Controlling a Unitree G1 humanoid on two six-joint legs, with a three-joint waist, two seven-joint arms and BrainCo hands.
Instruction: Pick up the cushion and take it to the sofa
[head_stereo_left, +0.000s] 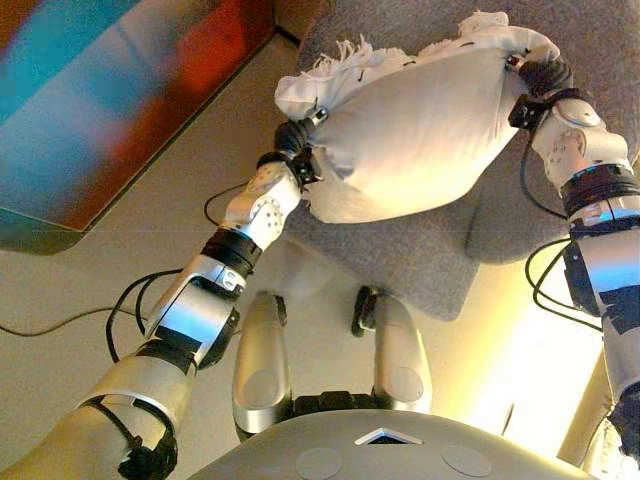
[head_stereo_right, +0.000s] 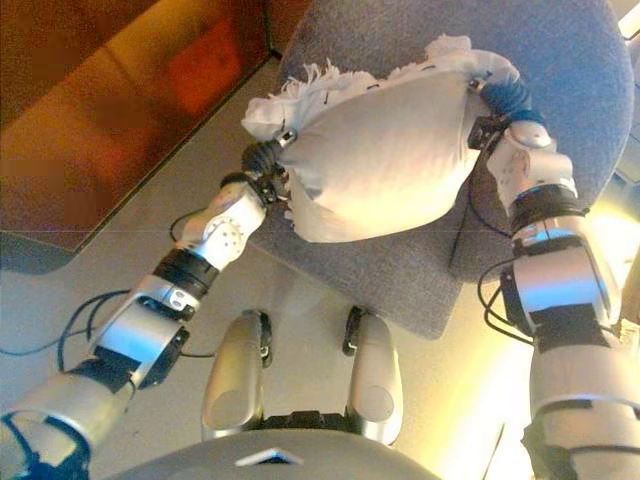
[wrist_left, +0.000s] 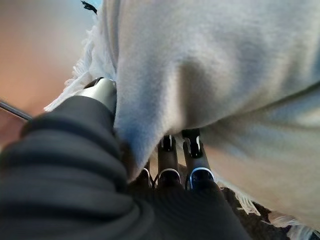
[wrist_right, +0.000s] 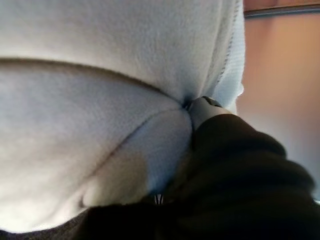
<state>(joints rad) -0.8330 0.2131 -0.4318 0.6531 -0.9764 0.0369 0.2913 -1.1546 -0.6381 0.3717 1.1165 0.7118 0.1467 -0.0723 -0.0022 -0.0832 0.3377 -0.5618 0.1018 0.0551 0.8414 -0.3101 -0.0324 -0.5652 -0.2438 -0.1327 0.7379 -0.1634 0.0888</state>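
A white cushion (head_stereo_left: 410, 130) with a fringed edge hangs between my two hands, lifted just above a grey upholstered seat (head_stereo_left: 420, 260). My left hand (head_stereo_left: 292, 140) grips the cushion's left end. In the left wrist view its fingers (wrist_left: 170, 162) lie under the cloth and its thumb (wrist_left: 102, 92) presses in from the other side. My right hand (head_stereo_left: 540, 75) grips the right end. In the right wrist view its thumb (wrist_right: 205, 107) digs into the cushion (wrist_right: 100, 100) and its fingers are hidden.
The grey seat's rounded back (head_stereo_right: 560, 50) rises behind the cushion. A dark wooden panel (head_stereo_right: 90, 120) stands at the left, with pale floor (head_stereo_left: 130, 250) between it and the seat.
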